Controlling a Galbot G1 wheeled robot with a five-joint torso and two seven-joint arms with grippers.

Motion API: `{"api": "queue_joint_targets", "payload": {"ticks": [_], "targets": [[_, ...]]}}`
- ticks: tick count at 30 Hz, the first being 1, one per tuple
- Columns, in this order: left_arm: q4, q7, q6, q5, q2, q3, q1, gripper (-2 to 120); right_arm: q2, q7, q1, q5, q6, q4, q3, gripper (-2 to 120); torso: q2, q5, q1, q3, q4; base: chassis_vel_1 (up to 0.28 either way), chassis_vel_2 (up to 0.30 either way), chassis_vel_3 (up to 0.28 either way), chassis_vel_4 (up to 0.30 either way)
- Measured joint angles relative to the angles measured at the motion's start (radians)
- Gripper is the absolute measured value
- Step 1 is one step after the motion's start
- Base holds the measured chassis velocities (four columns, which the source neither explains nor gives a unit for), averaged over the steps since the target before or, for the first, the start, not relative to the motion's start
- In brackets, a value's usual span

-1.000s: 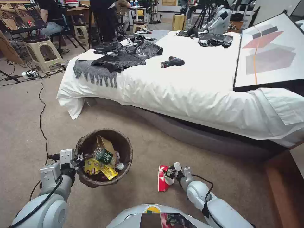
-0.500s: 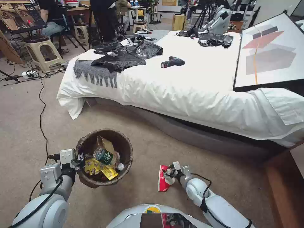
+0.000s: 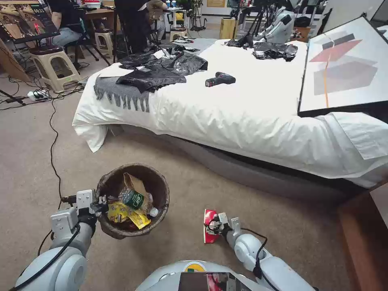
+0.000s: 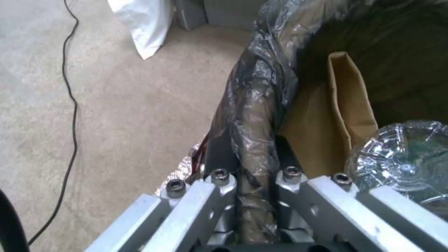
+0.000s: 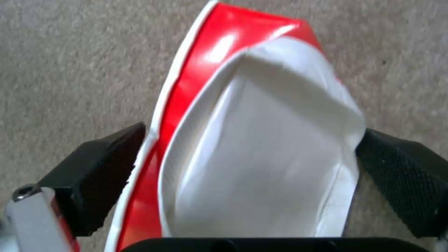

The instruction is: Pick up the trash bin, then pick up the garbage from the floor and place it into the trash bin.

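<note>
The trash bin (image 3: 108, 181), lined with a wrinkled dark-brown bag, hangs just above the carpet at lower left. My left gripper (image 3: 100, 204) is shut on its left rim, and the bagged rim (image 4: 254, 133) runs between the metal fingers (image 4: 292, 175). Inside lie a green-labelled bottle (image 3: 135, 199), yellow wrappers (image 3: 126, 213) and a brown paper bag (image 3: 134, 184). A crushed red-and-white paper cup (image 3: 209, 232) lies on the carpet at lower centre. My right gripper (image 3: 216, 227) is open and low over it. Its black pads (image 5: 100, 168) flank the crushed cup (image 5: 261, 147) on both sides.
A white-sheeted bed (image 3: 250, 113) fills the space ahead, with black bags, a scarf and a drill (image 3: 219, 79) on it. A black cable (image 3: 52, 149) runs along the carpet at left. A wooden edge (image 3: 363, 238) stands at right. Stools (image 3: 54, 66) and seated people are at the far left.
My right gripper has dropped lower and closer to me, settling around the red-and-white cup. The cup and the bin in my left gripper have stayed put.
</note>
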Motion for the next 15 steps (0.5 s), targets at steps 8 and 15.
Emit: {"api": "queue_joint_targets", "payload": {"ticks": [8,15], "targets": [[0.000,0.001,0.000,-0.002,0.003,-0.001,-0.004,3,0.001,-0.001,-0.007,0.003,-0.005,0.000,0.004,92,0.000,-0.0001,0.000,0.000,0.0000,0.000,0.000,0.000,0.000],[0.000,0.001,-0.001,-0.003,0.005,-0.002,-0.006,3,0.005,-0.001,-0.001,0.004,-0.005,0.003,0.004,68,0.000,-0.0001,0.000,0.000,-0.0001,0.000,0.000,0.000,0.000]]}}
